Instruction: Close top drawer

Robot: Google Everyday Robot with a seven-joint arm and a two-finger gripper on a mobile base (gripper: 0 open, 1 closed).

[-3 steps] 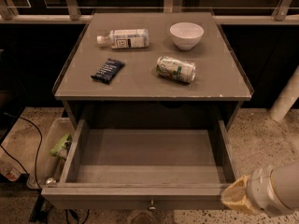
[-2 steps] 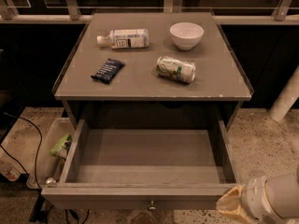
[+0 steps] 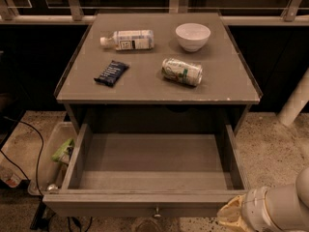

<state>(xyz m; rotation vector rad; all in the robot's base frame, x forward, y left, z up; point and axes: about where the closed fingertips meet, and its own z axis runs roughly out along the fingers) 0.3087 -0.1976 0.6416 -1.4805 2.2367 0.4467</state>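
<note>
Wide grey wooden top drawer [image 3: 145,197] stands open, front right corner just beside pincer [image 3: 231,215]; grip state cannot be told; arm enters from lower right.

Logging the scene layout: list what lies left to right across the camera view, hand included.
In order: floor bin, dark snack packet, can on its side, hand at lower right by the front of the open top drawer.

You are seeing dim, warm light falling from above on the worktop [image 3: 145,86]; shadow is pooling beneath it, and the end effector [image 3: 231,215] is glowing pale at bottom right.
</note>
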